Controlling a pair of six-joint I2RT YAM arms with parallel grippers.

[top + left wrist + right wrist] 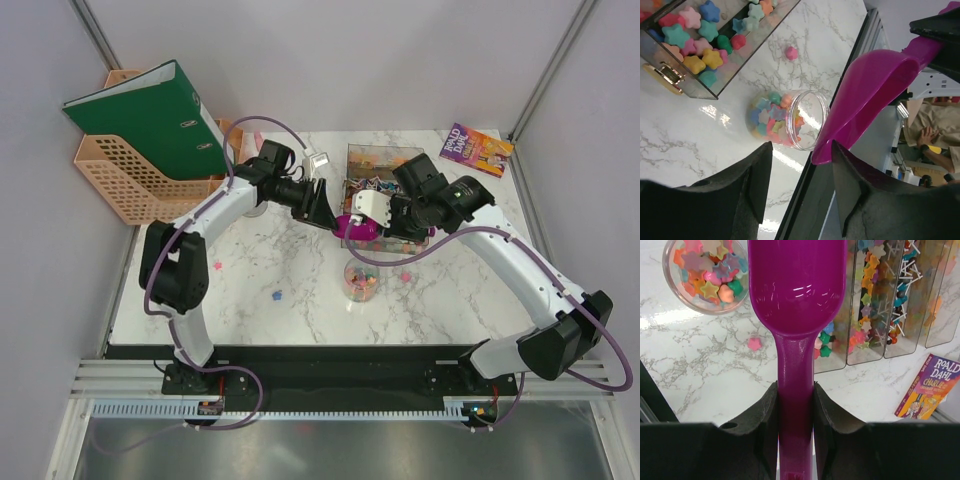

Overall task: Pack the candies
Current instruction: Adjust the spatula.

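1. The purple scoop (797,290) is smooth, shiny plastic.
2. The table (685,145) looks like white marble, smooth and glossy.
3. The round jar (810,120) and the tray (747,60) at upper left are clear.
4. The tray's clasp (662,75) is shiny gold metal.
5. The candies (704,59) look matt.
6. The black fingers (757,425) look matt, slightly rough.

place: lab-style test booth | signs: plain partition walls (350,60), marble-look table (250,270), green binder (150,115) in peach file tray (120,185)
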